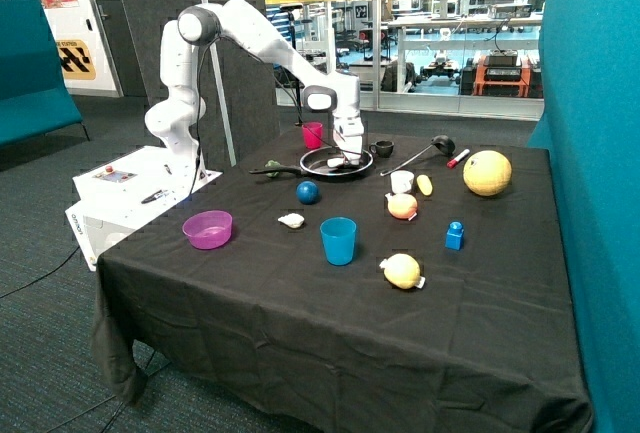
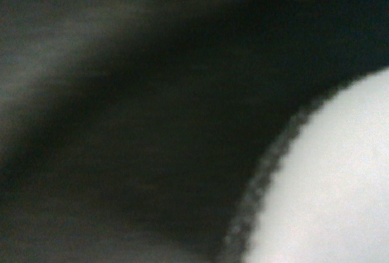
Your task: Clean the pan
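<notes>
The pan (image 1: 318,165), black with a shiny rim, sits at the back of the black-clothed table, and its thin handle points toward the robot's base. My gripper (image 1: 348,157) is lowered into the pan on the side away from the handle. The gripper holds a small white object (image 1: 335,163) in the pan. The wrist view shows only the pan's dark inside (image 2: 152,123) very close up, with the white object (image 2: 328,184) filling one corner. The gripper itself does not show there.
Behind the pan stand a pink cup (image 1: 313,134) and a black cup (image 1: 383,148). A ladle (image 1: 420,156), a red marker (image 1: 458,158) and a yellow ball (image 1: 487,172) lie beyond. Nearer the front are a blue ball (image 1: 308,192), a purple bowl (image 1: 208,229) and a blue cup (image 1: 338,240).
</notes>
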